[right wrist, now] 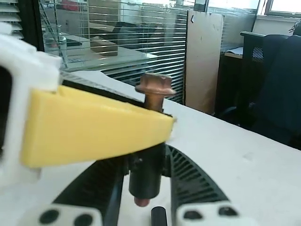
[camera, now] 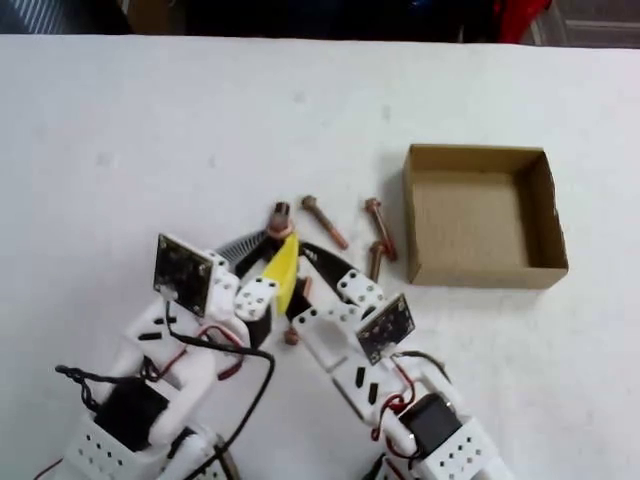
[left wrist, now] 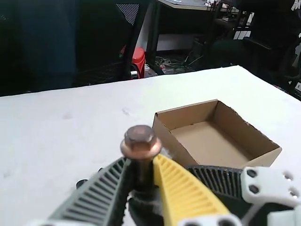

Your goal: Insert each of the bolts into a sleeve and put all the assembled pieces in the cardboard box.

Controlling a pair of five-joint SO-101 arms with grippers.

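— What do the wrist cameras catch that the overhead one misses?

— From the right wrist, the right gripper (right wrist: 146, 162) has its black fingers clenched on a black sleeve (right wrist: 146, 181). The held bolt (right wrist: 155, 88) runs down through the sleeve, with its tip poking out underneath (from above, the fingers cover most of this). From the left wrist, the left gripper (left wrist: 141, 165) pinches that same bolt just under its flanged head, with the grey finger on one side and the yellow on the other.

— And the counts?

— Five bolts. One is held upright above the white table (camera: 150, 120). Three lie loose beyond the grippers: the first loose bolt (camera: 324, 222), the second loose bolt (camera: 379, 225) and the third loose bolt (camera: 375, 263). The last two lie just beside the cardboard box (camera: 545, 215) and seem to touch each other. There are several sleeves and one box, which is open-topped.

— Anything you can't make out?

— The fifth bolt sits between the two arms, half covered. In the left wrist view, the other arm's black finger cuts off the box's near corner.
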